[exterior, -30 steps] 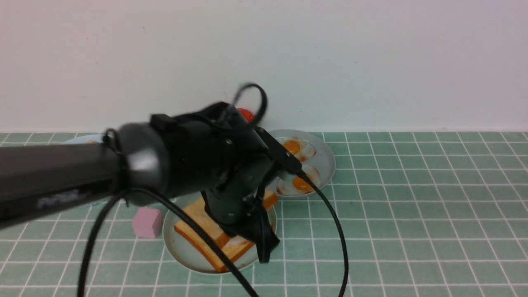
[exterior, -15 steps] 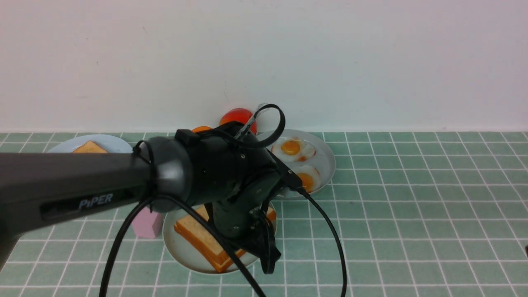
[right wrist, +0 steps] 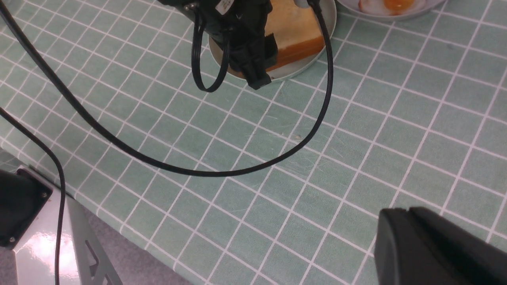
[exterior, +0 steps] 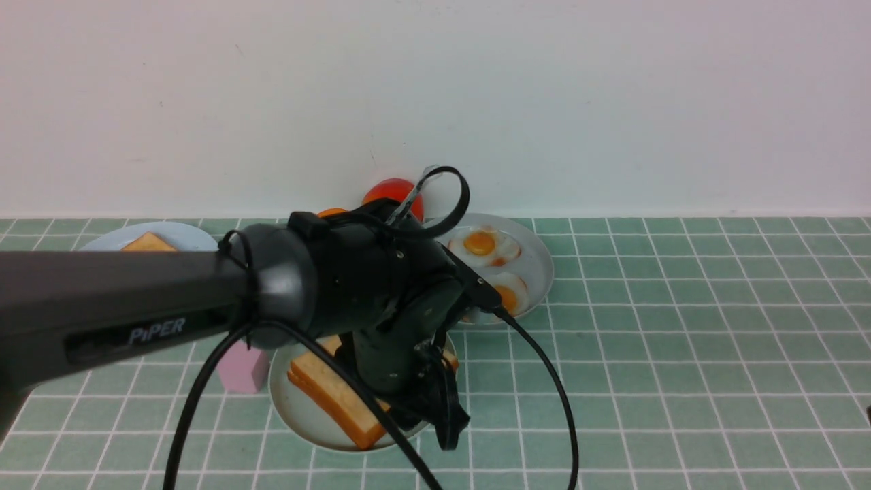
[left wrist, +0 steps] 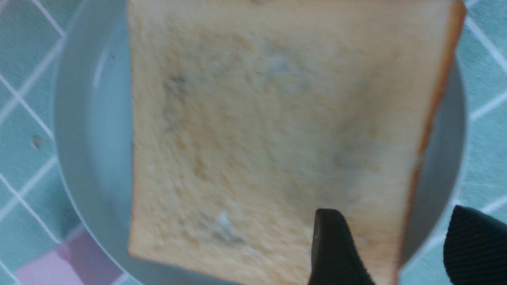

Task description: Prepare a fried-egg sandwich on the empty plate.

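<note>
Left tool (left wrist: pixel 396 237) is positioned over the toast (left wrist: pixel 273 138), its fingers (left wrist: pixel 332 241) spread apart. The toast lies on the round plate (left wrist: pixel 91 99), one edge showing orange-brown crust. The right tool (right wrist: pixel 416 229) is together; it is above the surface (right wrist: pixel 277 158).

We see thick square toast (left wrist: pixel 253 138) with a mottled golden face and orange-brown crust lying face up, slightly off-centre, on the round, shallow, pale mint-green plate (exterior: pixel 309 415), whose low rim shows around it, the egg inside hidden from us.
</note>
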`<state>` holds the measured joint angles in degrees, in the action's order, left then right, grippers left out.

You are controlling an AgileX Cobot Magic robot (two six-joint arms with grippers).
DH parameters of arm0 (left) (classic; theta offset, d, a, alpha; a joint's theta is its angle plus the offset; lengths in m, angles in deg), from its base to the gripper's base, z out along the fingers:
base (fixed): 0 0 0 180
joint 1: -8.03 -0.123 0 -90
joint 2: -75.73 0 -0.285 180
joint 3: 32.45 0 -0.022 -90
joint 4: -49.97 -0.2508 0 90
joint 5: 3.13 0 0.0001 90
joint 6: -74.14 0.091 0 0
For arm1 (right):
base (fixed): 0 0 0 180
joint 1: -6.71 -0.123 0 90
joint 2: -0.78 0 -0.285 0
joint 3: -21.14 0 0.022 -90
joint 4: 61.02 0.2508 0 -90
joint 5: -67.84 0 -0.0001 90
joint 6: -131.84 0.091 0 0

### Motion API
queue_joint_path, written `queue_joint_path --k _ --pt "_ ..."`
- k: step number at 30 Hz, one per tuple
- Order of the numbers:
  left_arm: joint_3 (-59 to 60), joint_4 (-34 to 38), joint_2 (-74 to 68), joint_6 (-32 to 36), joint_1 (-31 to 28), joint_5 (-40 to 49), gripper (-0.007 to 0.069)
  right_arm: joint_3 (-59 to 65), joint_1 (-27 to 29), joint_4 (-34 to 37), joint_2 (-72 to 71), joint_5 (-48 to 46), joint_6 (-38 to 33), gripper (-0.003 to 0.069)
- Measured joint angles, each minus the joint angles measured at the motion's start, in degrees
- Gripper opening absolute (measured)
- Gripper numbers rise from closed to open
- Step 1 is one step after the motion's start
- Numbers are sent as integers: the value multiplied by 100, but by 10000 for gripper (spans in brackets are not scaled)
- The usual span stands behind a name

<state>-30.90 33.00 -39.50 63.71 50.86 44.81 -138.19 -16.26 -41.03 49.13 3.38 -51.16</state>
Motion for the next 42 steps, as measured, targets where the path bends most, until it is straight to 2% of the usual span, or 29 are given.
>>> queue_joint_path --k 3,4,5,6,10,13,16,17,20,26,33,37,38,40,42 --pt "-47 301 233 0 0 64 356 -28 0 0 0 -53 0 43" --pt "-54 573 601 0 0 65 298 -101 0 -6 0 -158 0 43" --pt "-54 610 716 0 0 60 279 -109 0 -6 0 -171 0 43" --pt "11 862 1270 0 0 -46 191 -169 0 -20 -30 -285 0 43" --pt "719 1208 3008 0 0 -834 -9 -150 0 -265 -309 -401 29 43" --pt "1624 1420 4316 0 0 -1515 -13 10 0 -583 -707 -401 153 41" --pt "3019 1595 5929 0 0 -2502 -13 288 0 -1046 -1289 -395 455 12" --pt "3111 1595 6028 0 0 -2569 -13 310 0 -1074 -1331 -395 455 12" --pt "4631 1780 7644 0 0 -3719 -13 791 0 -1535 -2078 -293 1002 -3" --pt "6132 1865 9368 -15 0 -4794 -13 1567 0 -1791 -2938 237 1633 -1" --pt "6653 1875 10693 -20 0 -4581 -13 2479 0 -1805 -3163 1591 2164 2" --pt "6654 1878 10808 -20 0 -4066 -13 3007 0 -1805 -3163 2921 2279 6" --pt "6654 1878 10808 -20 0 -4047 -13 3033 0 -1805 -3163 2921 2284 6" --pt "6659 1883 10808 -20 0 -3801 -13 3381 0 -1805 -3163 3624 2285 8" --pt "6659 1883 10808 -20 0 -3693 -13 3578 0 -1808 -3163 3863 2285 9"
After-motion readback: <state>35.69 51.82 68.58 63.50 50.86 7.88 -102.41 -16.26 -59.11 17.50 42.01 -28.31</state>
